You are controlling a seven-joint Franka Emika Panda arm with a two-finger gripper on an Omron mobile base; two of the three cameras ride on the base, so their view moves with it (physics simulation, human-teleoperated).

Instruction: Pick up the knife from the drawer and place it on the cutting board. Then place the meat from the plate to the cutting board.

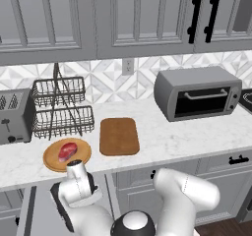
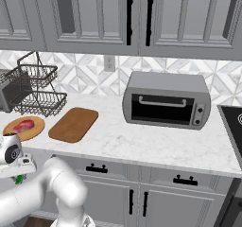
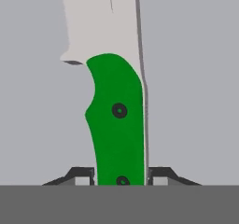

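While the knife (image 3: 116, 120) lies flat on the drawer (image 3: 196, 78) floor, long axis running up the hand view's centre with the blade toward the top, the gripper (image 3: 119, 174) is clamped on the handle's butt at the bottom edge. The cutting board (image 1: 118, 136) sits mid-frame in the left base view, above the hand.

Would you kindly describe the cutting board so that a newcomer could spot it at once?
On the marble counter, left of the toaster oven, lies the cutting board, flat to the right of the wire rack. It is brown and rectangular with rounded corners, unlike the round tan plate beside it, which holds the red meat.
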